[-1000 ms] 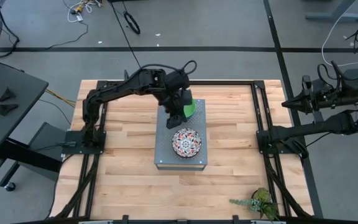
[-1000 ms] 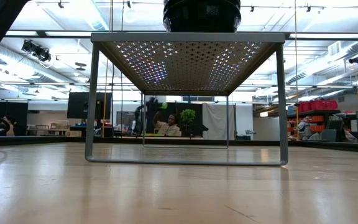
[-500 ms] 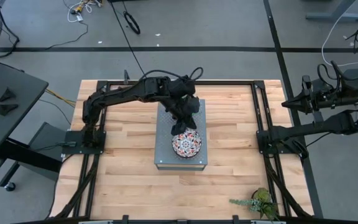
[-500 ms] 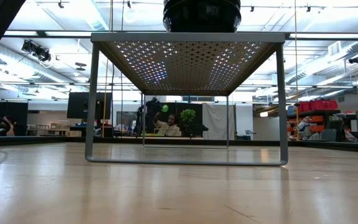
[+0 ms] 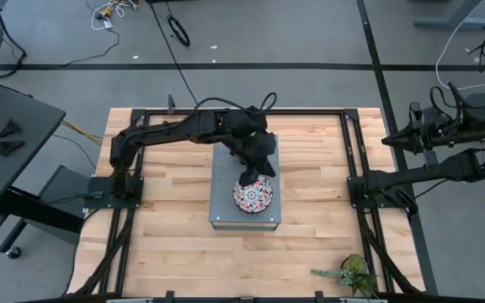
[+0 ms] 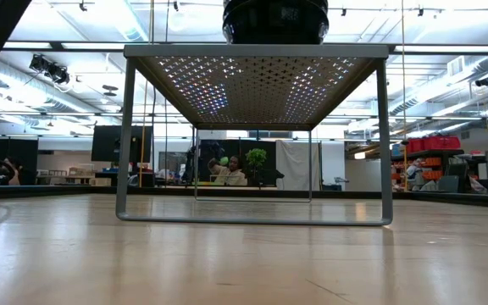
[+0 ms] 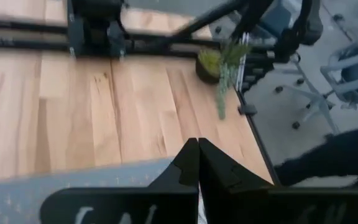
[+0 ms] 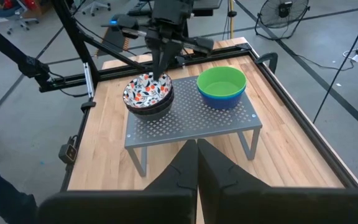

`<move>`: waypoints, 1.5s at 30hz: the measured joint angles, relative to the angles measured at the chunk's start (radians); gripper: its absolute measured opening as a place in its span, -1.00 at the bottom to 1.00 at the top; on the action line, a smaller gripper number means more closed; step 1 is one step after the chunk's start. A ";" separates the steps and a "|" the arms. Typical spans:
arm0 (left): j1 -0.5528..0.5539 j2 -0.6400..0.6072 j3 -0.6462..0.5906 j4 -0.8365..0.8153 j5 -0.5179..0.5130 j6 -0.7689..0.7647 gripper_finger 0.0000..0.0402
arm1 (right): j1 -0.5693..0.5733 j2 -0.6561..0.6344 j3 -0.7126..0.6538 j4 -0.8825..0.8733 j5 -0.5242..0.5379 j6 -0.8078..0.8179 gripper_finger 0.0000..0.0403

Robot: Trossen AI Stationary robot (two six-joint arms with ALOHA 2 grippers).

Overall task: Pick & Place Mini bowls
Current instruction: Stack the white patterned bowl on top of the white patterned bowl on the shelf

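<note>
A grey perforated box (image 5: 244,181) stands mid-table. On its near half a white floral bowl (image 8: 146,91) sits on top of a stack of dark bowls (image 8: 151,109). On its far half a green bowl (image 8: 221,81) rests inside a bright blue bowl (image 8: 224,99); the left arm hides both in the high view. My left gripper (image 8: 161,74) is shut and points down at the floral bowl's far rim (image 5: 252,178). My right gripper (image 8: 196,152) is shut and waits off the table's right edge (image 5: 394,140). My left gripper comes from above, slanting down, and its shut fingertips (image 8: 160,73) stand at the floral bowl's far rim (image 8: 160,82). I cannot tell whether they touch the rim or hover just over it. The bowl stays seated on its stack.
Black frame rails (image 5: 356,168) run along the table's left, right and far sides. A small potted plant (image 5: 349,273) stands at the near right corner. Bare wood (image 5: 167,210) lies left and right of the box. A person (image 6: 231,169) shows in the room beyond.
My left gripper has moved from beside the green bowl at the box's far half toward the table's near edge, ending at the floral bowl's far rim. The arm now covers the green bowl in the high view. The right arm has kept still.
</note>
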 joint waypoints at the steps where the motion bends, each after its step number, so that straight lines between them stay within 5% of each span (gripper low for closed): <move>1: -0.001 -0.005 -0.015 0.033 0.001 -0.004 -1.00 | 0.000 0.000 0.000 0.000 0.000 0.000 -0.99; 28: -0.003 -0.391 -0.685 0.514 -0.035 -0.024 -1.00 | 0.000 0.000 0.000 0.000 0.000 0.000 -0.99; 45: -0.004 -0.509 -0.894 0.612 -0.053 -0.018 -1.00 | 0.000 0.000 0.000 0.000 0.000 0.000 -0.99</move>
